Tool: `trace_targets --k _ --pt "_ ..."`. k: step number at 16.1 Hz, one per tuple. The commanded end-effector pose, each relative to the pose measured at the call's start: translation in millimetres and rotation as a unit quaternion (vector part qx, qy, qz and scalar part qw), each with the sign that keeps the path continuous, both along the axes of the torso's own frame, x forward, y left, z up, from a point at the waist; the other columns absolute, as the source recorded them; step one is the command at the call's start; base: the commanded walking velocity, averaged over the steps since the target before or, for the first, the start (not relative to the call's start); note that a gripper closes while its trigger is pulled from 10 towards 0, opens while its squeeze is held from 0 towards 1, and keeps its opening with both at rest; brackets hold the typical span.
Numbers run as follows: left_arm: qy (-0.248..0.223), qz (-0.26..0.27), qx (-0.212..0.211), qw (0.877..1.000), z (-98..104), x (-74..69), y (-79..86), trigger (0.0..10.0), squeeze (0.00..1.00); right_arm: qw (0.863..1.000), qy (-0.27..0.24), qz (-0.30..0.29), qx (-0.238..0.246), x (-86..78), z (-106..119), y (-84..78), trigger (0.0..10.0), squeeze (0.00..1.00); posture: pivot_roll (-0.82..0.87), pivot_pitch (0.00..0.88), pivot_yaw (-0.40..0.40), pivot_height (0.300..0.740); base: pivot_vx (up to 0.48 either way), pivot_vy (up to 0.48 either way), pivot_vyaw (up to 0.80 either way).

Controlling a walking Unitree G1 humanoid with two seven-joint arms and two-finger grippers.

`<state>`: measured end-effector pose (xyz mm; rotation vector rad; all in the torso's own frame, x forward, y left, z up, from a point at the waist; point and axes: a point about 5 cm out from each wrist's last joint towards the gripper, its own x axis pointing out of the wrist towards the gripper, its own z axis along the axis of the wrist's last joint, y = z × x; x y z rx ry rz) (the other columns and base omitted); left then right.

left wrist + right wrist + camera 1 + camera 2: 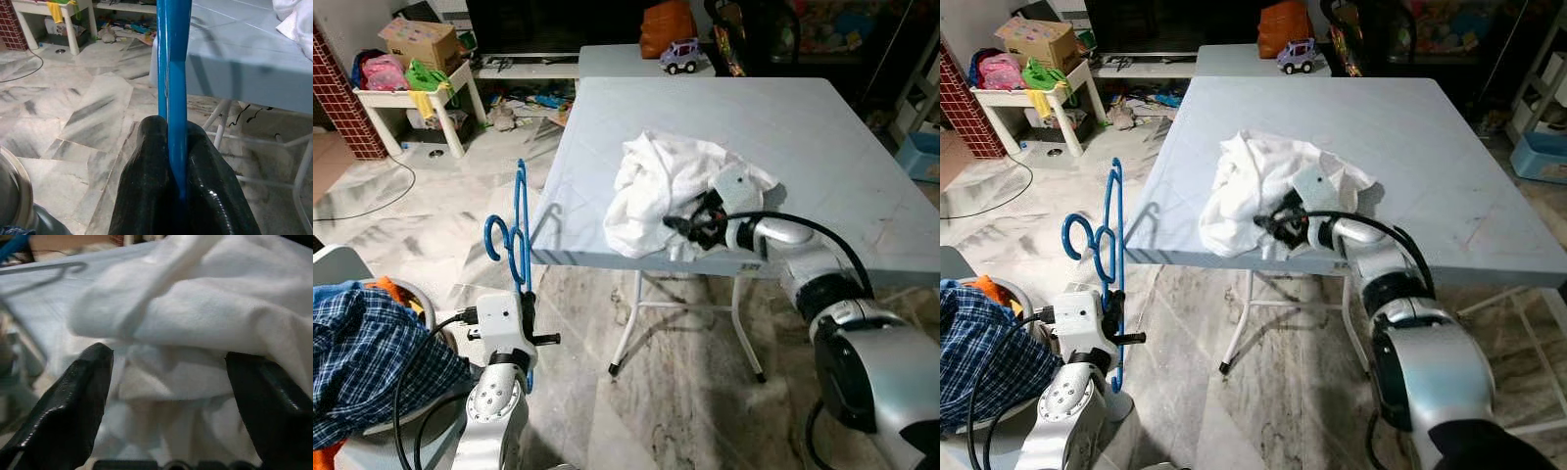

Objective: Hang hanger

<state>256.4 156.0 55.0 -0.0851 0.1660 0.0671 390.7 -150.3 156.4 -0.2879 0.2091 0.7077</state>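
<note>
A blue plastic hanger [514, 235] stands upright to the left of the table, hook pointing left. My left gripper [525, 305] is shut on its lower bar, and the blue bar [175, 98] runs between the black fingers [215, 186]. A crumpled white garment [671, 186] lies near the front edge of the light blue table [822, 147]. My right gripper [683, 228] is open at the garment's front edge, its fingers [73, 401] spread wide with the white cloth [205, 308] just ahead of them.
A basket with a blue checked shirt [362, 362] sits at my lower left. A white side table [411, 103] with boxes and toys stands at the far left. A toy car [682, 56] rests on a second table behind. Marble floor lies under the table.
</note>
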Motion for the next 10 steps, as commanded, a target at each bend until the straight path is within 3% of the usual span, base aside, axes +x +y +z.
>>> trace_targets --k 1,7,10 --pt "0.010 -0.005 0.002 1.000 -2 1.3 1.6 10.0 0.00 1.000 -0.010 0.022 0.013 -0.8 7 -4.2 10.0 1.00 0.02 0.000 0.043 0.740 0.000 0.000 0.00" --pt "0.011 -0.006 0.004 1.000 -1 2.2 4.7 10.0 0.00 0.994 0.020 0.095 0.050 -9.0 17 -25.8 10.0 1.00 0.02 0.000 0.048 0.740 0.000 0.000 0.00" --pt "0.011 -0.008 0.002 1.000 -1 1.4 5.3 10.0 0.00 0.982 0.066 0.164 0.071 -16.6 12 -19.8 10.0 1.00 0.02 0.000 0.049 0.740 0.000 0.000 0.00"
